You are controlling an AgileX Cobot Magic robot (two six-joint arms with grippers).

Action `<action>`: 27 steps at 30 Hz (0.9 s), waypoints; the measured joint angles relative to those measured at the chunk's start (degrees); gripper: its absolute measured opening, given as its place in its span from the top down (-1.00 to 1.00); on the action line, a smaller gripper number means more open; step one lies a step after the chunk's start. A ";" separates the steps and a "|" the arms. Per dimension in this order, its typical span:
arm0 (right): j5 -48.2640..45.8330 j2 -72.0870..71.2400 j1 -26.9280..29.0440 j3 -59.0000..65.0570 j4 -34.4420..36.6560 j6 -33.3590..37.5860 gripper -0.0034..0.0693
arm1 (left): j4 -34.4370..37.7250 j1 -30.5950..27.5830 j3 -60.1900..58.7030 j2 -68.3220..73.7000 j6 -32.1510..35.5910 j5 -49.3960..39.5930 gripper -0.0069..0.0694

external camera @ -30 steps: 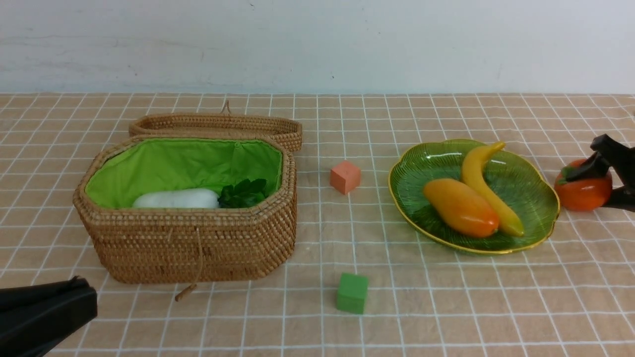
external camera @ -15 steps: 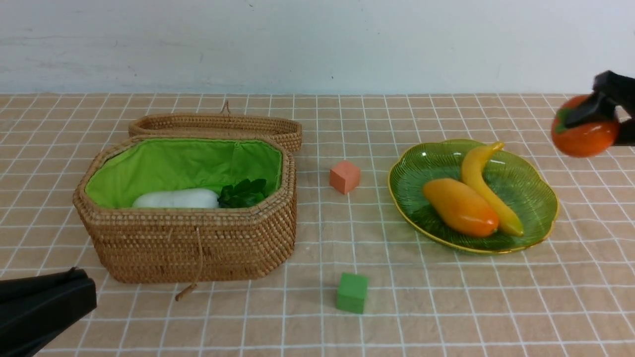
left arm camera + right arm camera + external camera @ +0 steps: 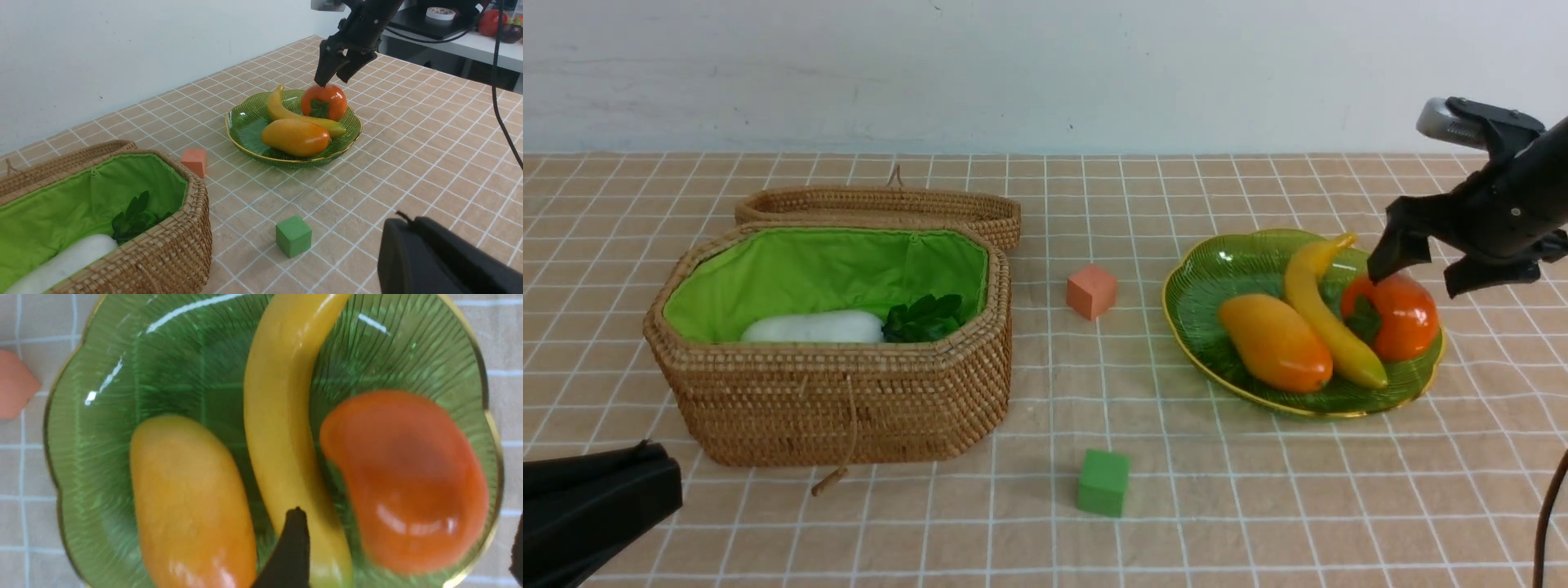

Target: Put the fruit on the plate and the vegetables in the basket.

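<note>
Since half a second ago, the persimmon [image 3: 1395, 314] has gone from hanging in the air in the right gripper [image 3: 1421, 273] to lying on the plate [image 3: 1225, 269], and that gripper's jaws now stand wide apart just above it, no longer clamped on it. One black fingertip [image 3: 1388, 260] sits at the top of the persimmon; whether it touches cannot be told.

On the plate the persimmon lies on its side with its green leaf cap turned toward the banana [image 3: 1319, 306], pressed up against it. The banana runs down the middle of the plate, and the mango [image 3: 1276, 341] lies on its other side, touching it. In the right wrist view the three fruits [image 3: 282, 428] fill the plate, the persimmon blurred.

The basket [image 3: 841, 400] stands open well to the left, its lid [image 3: 882, 204] lying back behind it. A white radish [image 3: 813, 328] with dark green leaves rests inside on the green lining. Other vegetables, if inside, are hidden by the wall.

A pink cube [image 3: 1091, 291] sits between basket and plate; a green cube [image 3: 1103, 482] sits nearer the robot.

The left gripper [image 3: 596, 506] hangs high at the near left corner, jaws closed and empty.
</note>
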State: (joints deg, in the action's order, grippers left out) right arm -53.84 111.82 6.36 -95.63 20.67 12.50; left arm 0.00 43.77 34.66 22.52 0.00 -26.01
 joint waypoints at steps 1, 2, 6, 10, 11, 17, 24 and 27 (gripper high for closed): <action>-1.63 -1.40 0.00 -0.29 -0.48 -0.13 -0.87 | 0.00 0.00 0.00 0.00 0.00 0.00 0.84; -2.92 -2.84 0.00 -0.43 -0.94 -0.37 -0.82 | 0.00 0.00 0.00 0.00 0.00 0.00 0.84; -7.98 -9.76 0.00 -0.55 -3.86 -1.93 -0.59 | 0.00 0.00 0.00 0.00 -0.36 0.00 0.84; -15.22 -23.81 0.00 0.99 -8.78 -4.67 0.05 | 0.00 0.00 -3.49 -2.84 -4.63 2.25 0.85; -16.02 -28.16 0.00 2.89 -9.67 -5.32 0.19 | 0.00 0.00 -5.99 -4.79 -5.14 3.61 0.85; -17.67 -49.94 0.00 18.31 -10.93 -7.47 0.70 | 0.00 0.00 -17.70 -12.99 -5.77 13.40 0.85; -13.76 -79.52 0.00 41.58 -11.07 -9.71 0.77 | 0.00 0.00 -23.42 -14.84 -5.77 18.80 0.85; -9.18 -88.52 0.00 48.08 -11.15 -11.60 0.76 | 0.00 0.00 -24.30 -14.84 -5.77 18.68 0.85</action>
State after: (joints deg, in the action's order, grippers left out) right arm -63.02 23.30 6.36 -47.56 9.52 0.90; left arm 0.00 43.77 10.36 7.68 -5.77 -7.33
